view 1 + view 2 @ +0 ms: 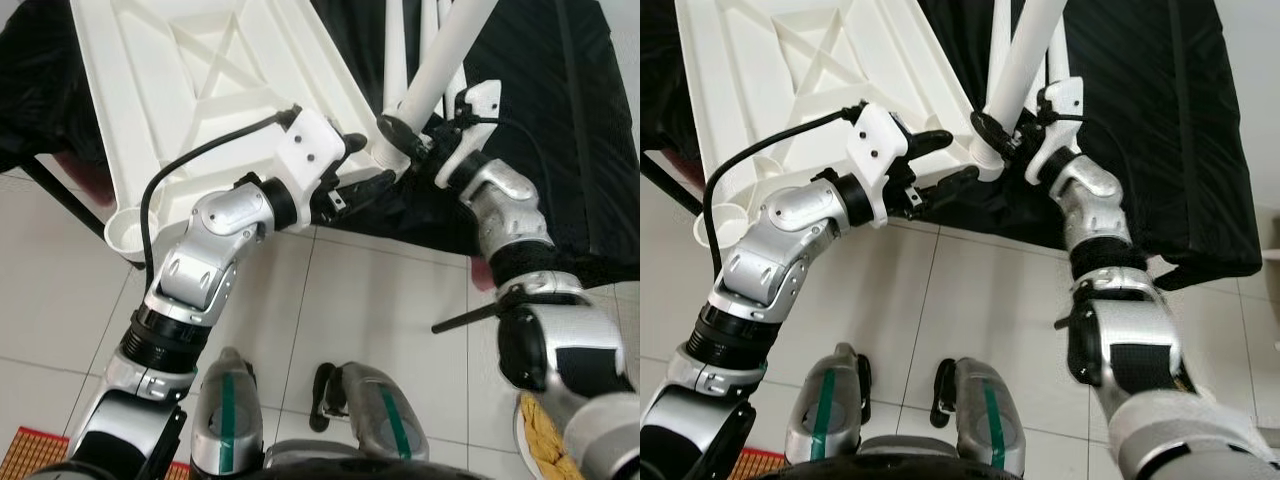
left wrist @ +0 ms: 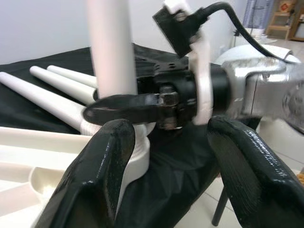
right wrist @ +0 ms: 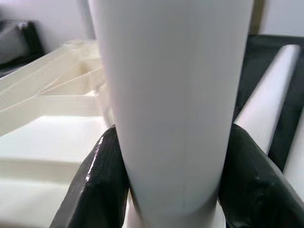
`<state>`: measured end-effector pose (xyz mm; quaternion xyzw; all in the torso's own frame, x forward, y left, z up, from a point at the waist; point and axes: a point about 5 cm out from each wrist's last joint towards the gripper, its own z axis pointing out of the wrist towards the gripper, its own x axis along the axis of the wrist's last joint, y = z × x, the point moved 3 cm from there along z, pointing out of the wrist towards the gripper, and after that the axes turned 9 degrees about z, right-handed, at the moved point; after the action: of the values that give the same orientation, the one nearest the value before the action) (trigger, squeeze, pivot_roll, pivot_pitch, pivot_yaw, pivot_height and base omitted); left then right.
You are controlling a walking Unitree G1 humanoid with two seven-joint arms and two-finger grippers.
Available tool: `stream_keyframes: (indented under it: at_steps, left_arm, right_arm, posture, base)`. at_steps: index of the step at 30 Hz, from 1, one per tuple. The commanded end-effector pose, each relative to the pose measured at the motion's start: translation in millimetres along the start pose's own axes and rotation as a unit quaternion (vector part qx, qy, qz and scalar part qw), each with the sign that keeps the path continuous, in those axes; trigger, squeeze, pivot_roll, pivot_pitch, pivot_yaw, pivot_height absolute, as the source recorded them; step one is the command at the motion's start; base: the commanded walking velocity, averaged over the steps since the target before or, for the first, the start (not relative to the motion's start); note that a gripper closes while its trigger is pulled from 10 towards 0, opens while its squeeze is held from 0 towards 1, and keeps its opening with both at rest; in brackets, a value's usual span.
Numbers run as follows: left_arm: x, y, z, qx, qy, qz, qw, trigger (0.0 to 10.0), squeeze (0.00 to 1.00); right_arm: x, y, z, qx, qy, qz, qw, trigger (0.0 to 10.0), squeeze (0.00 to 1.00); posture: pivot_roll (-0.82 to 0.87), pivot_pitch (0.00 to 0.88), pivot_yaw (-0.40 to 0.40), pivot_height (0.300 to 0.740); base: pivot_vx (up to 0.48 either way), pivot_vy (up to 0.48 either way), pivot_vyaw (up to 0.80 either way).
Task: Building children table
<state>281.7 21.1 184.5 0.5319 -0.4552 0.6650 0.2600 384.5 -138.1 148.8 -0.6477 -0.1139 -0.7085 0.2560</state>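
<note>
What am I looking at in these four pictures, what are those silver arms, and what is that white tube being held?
This is a humanoid robot seen by its own cameras. Two pictures come from its head, looking down at its silver arms and feet. The other two come from cameras on each wrist.

A white plastic tabletop lies upside down on a black cloth, with spare legs lying beside it.

The right end effector, two black fingers, is shut on an upright white table leg, its foot at the tabletop's corner socket. The left end effector sits open by that socket.
</note>
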Motion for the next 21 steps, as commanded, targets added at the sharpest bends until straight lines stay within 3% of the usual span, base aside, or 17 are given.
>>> stream_keyframes:
  at_steps: [1,8,11,17,21]
  left_arm:
    - [2,3.7,1.1,0.003,0.003,-0.006,1.000,10.0,0.00]
    - [1,4.5,0.9,0.001,0.002,-0.006,1.000,10.0,0.00]
    - [1,4.8,1.5,0.001,0.003,-0.005,1.000,10.0,0.00]
    - [2,1.6,1.7,0.010,0.005,-0.004,1.000,10.0,0.00]
    - [1,0.5,1.9,0.011,0.003,-0.001,1.000,10.0,0.00]
  right_arm:
    - [-2,4.8,-1.9,-0.058,0.005,0.006,0.998,10.0,0.00]
    - [-3,3.3,-4.4,-0.170,0.031,0.004,0.985,10.0,0.00]
    - [-7,-13.0,-5.7,-0.207,0.050,0.016,0.977,10.0,0.00]
    - [-10,-38.0,-3.5,-0.224,0.062,0.040,0.972,10.0,0.00]
    - [-8,-34.7,-6.2,-0.223,0.065,0.039,0.972,10.0,0.00]
  posture:
    - [0.04,0.056,-0.086,0.740]
    - [0.04,0.047,-0.093,0.740]
    - [0.04,0.042,-0.101,0.740]
    - [0.04,0.032,-0.103,0.740]
    - [0.04,0.025,-0.104,0.740]
  base:
    - [0.000,0.000,0.00]
    - [0.000,0.000,0.00]
    - [0.000,0.000,0.00]
    - [0.000,0.000,0.00]
    - [0.000,0.000,0.00]
